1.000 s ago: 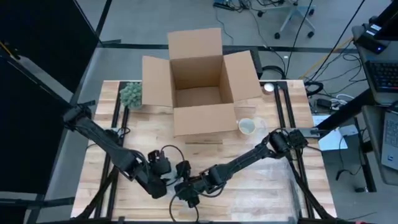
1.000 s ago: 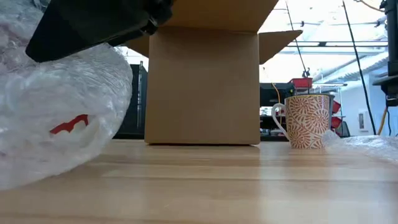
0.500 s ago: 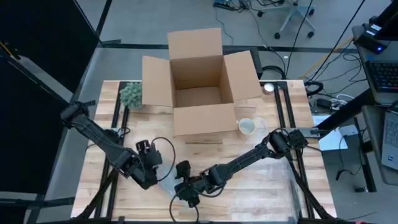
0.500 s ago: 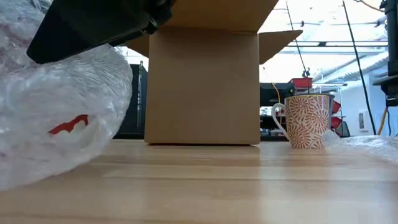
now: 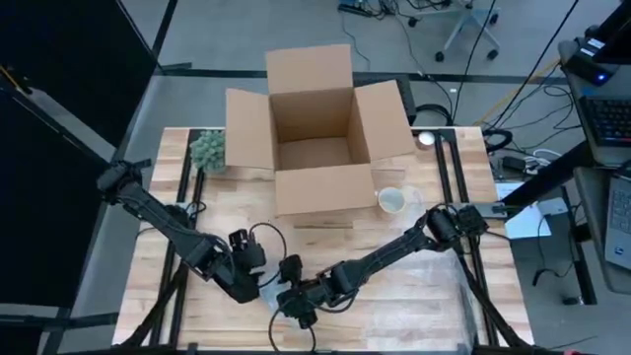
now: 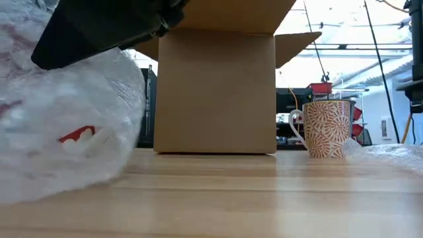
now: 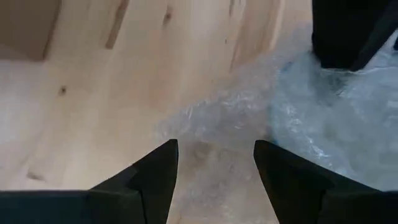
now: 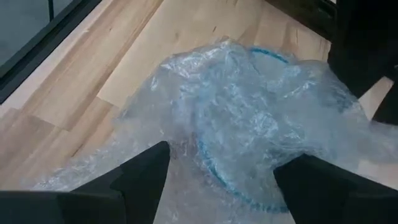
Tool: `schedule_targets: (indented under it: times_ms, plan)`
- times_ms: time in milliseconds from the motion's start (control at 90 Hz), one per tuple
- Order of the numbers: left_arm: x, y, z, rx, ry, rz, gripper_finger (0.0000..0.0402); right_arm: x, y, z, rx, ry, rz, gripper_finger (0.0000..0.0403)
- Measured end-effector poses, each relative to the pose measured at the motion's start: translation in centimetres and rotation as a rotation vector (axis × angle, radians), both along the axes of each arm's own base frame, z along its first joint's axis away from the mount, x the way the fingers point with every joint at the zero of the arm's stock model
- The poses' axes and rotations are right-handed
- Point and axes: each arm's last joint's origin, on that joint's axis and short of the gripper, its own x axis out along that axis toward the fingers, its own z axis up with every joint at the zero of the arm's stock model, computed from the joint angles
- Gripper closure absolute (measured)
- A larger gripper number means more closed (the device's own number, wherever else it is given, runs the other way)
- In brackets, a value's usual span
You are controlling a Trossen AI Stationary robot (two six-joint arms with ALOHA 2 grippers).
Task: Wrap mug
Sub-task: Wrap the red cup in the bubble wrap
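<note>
White mug (image 6: 325, 128); red leaf pattern

My left gripper (image 5: 258, 286) and my right gripper (image 5: 293, 301) sit close together near the table's (image 5: 414, 316) front edge, left of centre, with the bubble wrap (image 8: 249, 118) under and between them. The open box (image 5: 317, 128) stands at the back middle. The mug (image 5: 391, 200) stands just beside the box's front right corner, well apart from my grippers. A small plant (image 5: 207, 150) sits left of the box.
</note>
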Motion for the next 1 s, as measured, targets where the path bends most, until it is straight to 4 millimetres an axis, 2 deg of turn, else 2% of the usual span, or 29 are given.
schedule_targets:
  times_ms: [367,733,1000]
  plan:
    - [0.1,-0.2,0.3,-0.041,-0.013,-0.008,0.0196,0.0,0.0,-0.1,-0.001,0.003,0.006,0.014]
    - [-0.8,0.5,2.5,-0.139,-0.084,0.044,0.0196,0.3,-0.6,-0.1,-0.004,-0.002,-0.017,0.014]
    - [0.2,-0.5,-0.4,-0.168,-0.053,0.066,0.0196,0.2,-0.5,-0.1,-0.006,-0.001,-0.011,0.014]
